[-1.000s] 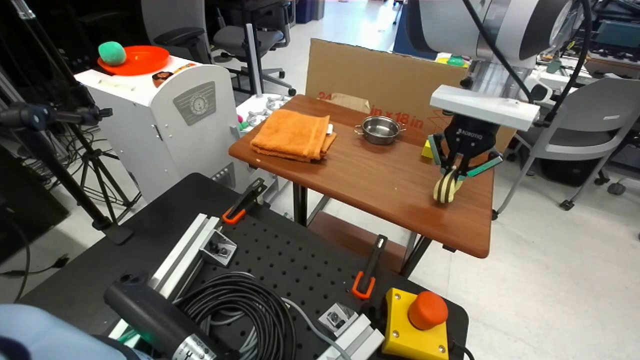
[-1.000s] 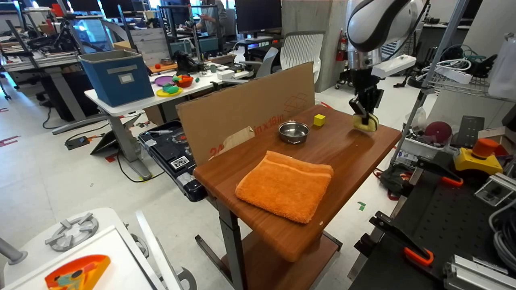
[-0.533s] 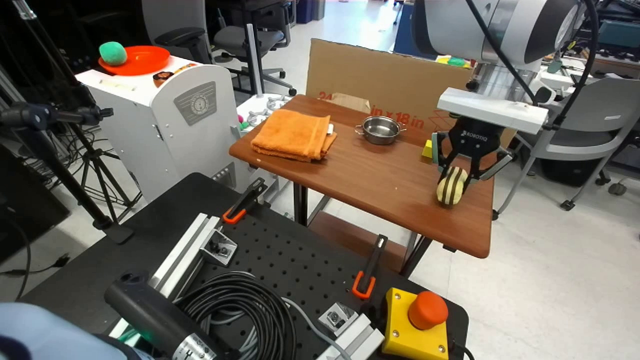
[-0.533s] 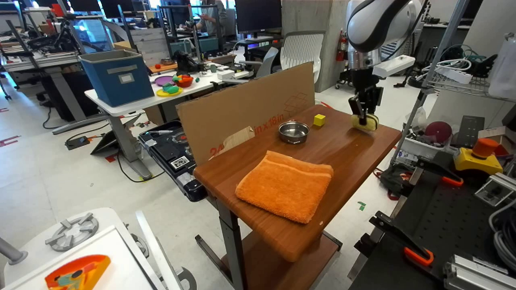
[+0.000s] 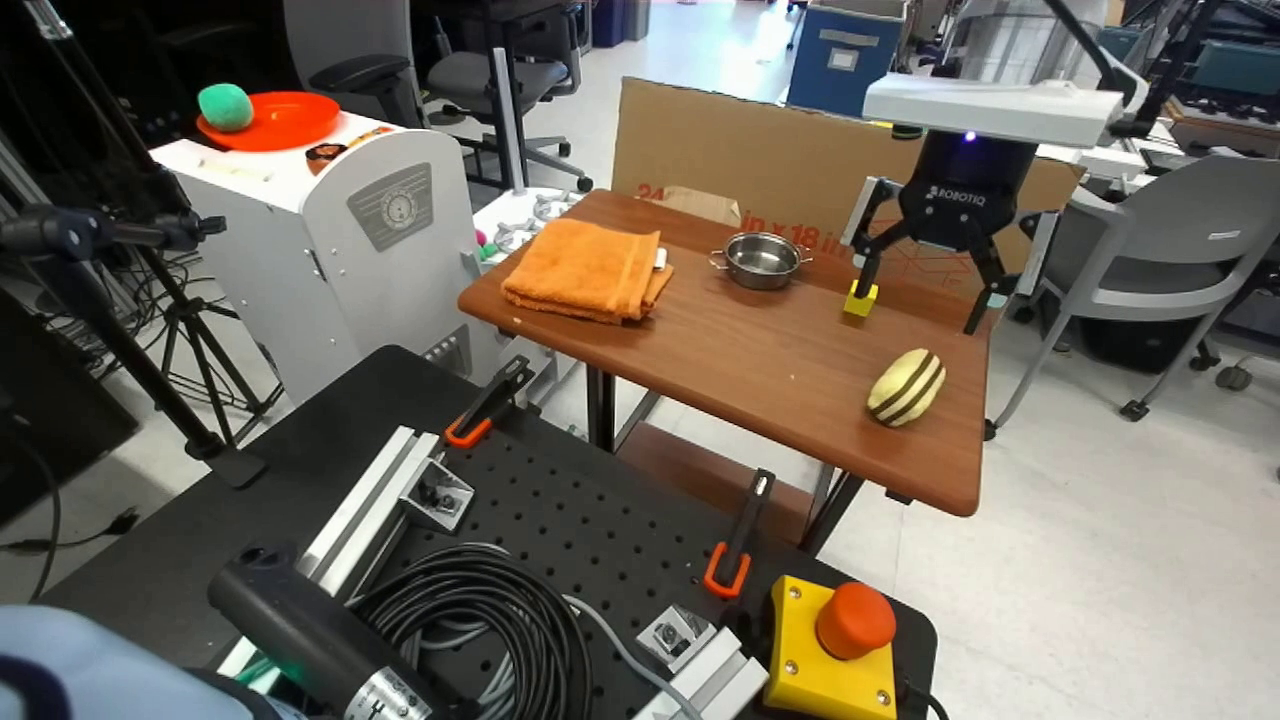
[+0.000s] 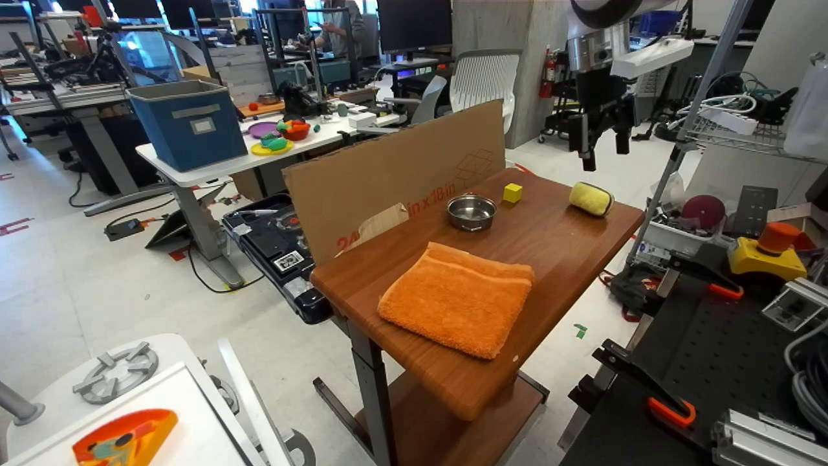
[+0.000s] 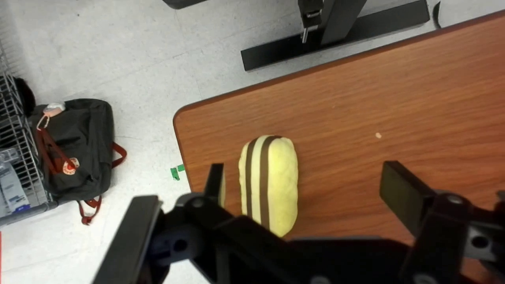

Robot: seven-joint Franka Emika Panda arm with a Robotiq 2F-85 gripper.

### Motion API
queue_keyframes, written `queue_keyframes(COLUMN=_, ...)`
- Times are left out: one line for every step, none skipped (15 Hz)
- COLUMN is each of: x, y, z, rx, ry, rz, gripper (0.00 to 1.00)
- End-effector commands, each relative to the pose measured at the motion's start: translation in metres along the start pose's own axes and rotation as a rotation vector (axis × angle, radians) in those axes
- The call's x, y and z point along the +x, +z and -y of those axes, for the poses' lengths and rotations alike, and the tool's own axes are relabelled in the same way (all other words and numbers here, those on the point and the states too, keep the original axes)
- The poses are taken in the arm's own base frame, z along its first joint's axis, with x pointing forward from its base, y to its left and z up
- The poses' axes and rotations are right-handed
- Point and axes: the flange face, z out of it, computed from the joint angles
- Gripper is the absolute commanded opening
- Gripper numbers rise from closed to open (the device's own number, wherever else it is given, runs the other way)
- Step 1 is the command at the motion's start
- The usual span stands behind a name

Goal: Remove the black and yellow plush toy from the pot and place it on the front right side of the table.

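Note:
The yellow plush toy with dark stripes (image 5: 906,388) lies on its side on the bare wooden table (image 5: 720,350), near a corner in both exterior views. Above it and apart from it hangs my gripper (image 5: 917,312), open, its fingers spread wide with nothing held. From the wrist view, the toy (image 7: 272,181) appears below the jaws, nearer the left finger, its lower end hidden by the gripper's linkage. Farther along the table, by the cardboard, sits the grey metal pot (image 6: 460,222), upright, with nothing seen inside.
A small yellow block (image 6: 512,193) rests between pot and toy along the cardboard panel (image 6: 401,168), which stands at the table's back edge. The folded orange towel (image 5: 585,265) covers the opposite end. A black perforated board (image 5: 600,500) with clamps faces the table.
The gripper has let go of the toy, spread its fingers and risen away from the table. The toy has settled on the wood, turned a little.

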Motion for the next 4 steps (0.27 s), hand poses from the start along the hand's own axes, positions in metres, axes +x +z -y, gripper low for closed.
queue_keyframes(x=-0.0039, y=-0.0032, z=0.0004, rx=0.001, ry=0.004, rz=0.003, gripper=1.00)
queue_keyframes(x=-0.0061, y=-0.0042, z=0.0006, rx=0.002, ry=0.007, rz=0.004, gripper=1.00)
queue_keyframes(x=-0.0072, y=-0.0037, z=0.0004, rx=0.002, ry=0.008, rz=0.005, gripper=1.00)
queue_keyframes(x=-0.0077, y=-0.0026, z=0.0003, rx=0.002, ry=0.008, rz=0.009, gripper=1.00)
